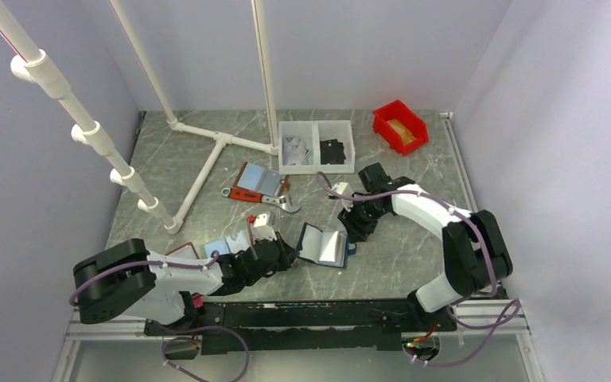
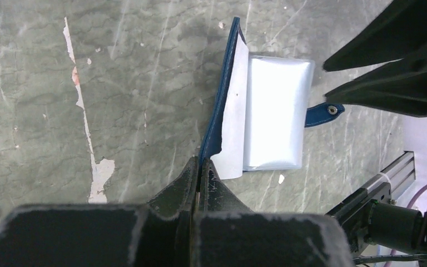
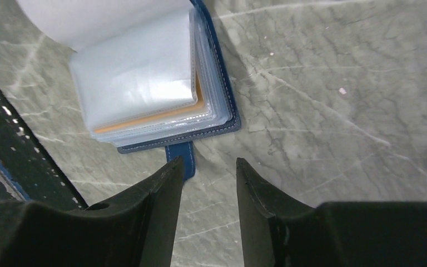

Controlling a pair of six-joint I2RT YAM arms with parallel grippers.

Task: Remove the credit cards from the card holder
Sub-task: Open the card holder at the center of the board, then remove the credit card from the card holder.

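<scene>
nearest the arm bases, the left gripper (image 2: 199, 167) was pinched shut on the lower corner of the navy cover of the card holder (image 2: 272, 111), nothing else between its fingers. that cover stood up on edge, while the other half lay flat on the grey marbled desk (image 1: 402, 263), a stack of clear plastic sleeves fanned open on it. the one card holder sat between the two arms, a little right of the left gripper.

the right gripper (image 3: 209, 162) hovered just beside the flat half, on the side of the small blue strap tab (image 3: 181, 158). its jaws stood partly apart, with only bare desk between them, and its left finger was close to the tab; whether they touched could not be told.

one credit card (image 3: 161, 115), orange-gold, showed as a thin edge tucked among the sleeves. a black card could not be made out there.

beside the left forearm lay one more open holder with pale blue pockets (image 1: 224, 246). farther back lay a second, red-edged holder (image 1: 256, 181), also open. behind it stood one white tray (image 1: 316, 169) with two compartments, pale items in the left one and dark items in the right one. at the far right was one red bin (image 1: 388, 119) with something yellow inside. a white pipe frame (image 1: 207, 163) lay across the far left of the desk.
</scene>
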